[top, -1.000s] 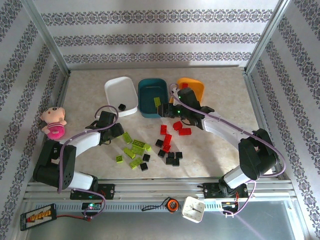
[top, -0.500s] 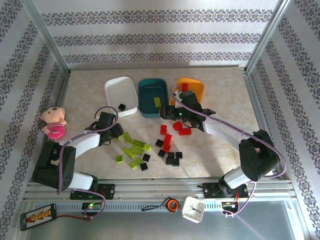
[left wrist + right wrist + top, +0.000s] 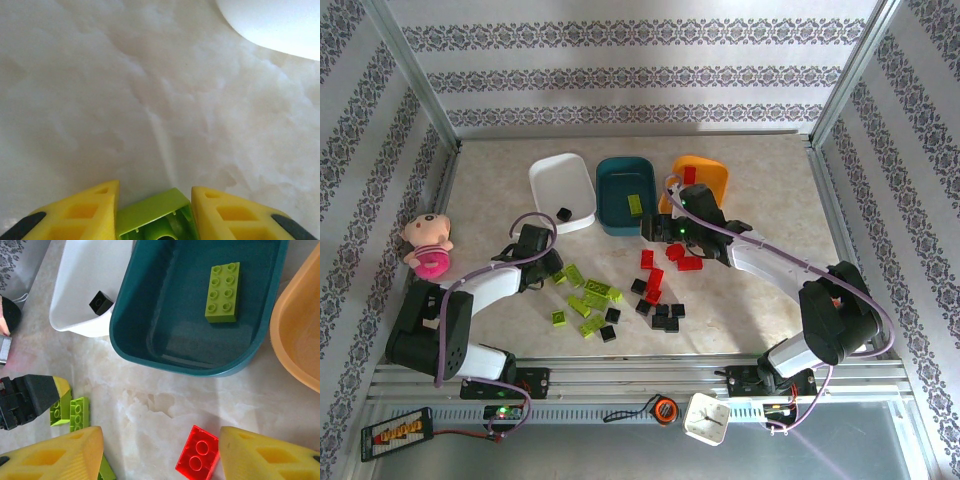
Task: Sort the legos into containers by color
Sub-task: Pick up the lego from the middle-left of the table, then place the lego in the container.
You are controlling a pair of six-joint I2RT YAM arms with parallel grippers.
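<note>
Left hand [image 3: 155, 202] clamped on a lime brick [image 3: 150, 215], bottom centre; right hand [image 3: 161, 452], spread apart, hovers over a red brick [image 3: 197, 453].

open table [image 3: 775, 190] right of orange tub [image 3: 712, 176]; bricks [image 3: 592, 297] clutter centre.

text: none legible | dark pack [image 3: 395, 432] label: too small to read | white empty tray: no digits visible
</note>
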